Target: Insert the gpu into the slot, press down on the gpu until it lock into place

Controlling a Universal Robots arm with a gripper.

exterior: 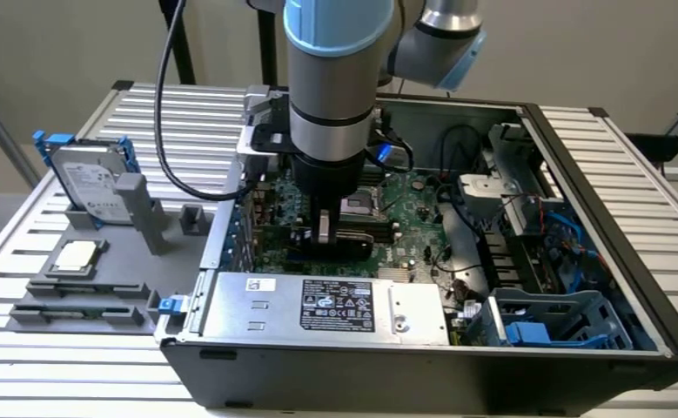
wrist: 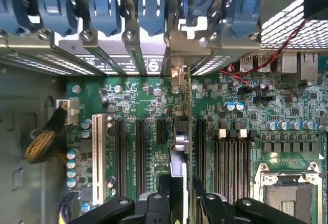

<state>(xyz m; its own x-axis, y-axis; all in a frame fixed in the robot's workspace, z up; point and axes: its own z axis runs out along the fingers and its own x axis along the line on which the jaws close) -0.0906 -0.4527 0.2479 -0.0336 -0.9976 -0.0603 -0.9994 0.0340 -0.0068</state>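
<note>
GPU, one card, stands edge-on between the two fingers of the hand, apparently pinched.

A: The gpu is partly hidden by the gripper in the exterior view; its dark body shows on both sides of the fingers near the case's middle.

B: Noted. The slot?

A: Covered by the card standing edge-on in the wrist view. Seated or not: cannot tell.

B: The fingers?

A: Cut off by the picture's edge. The motherboard print is too small to read; the power supply label likewise.
</note>
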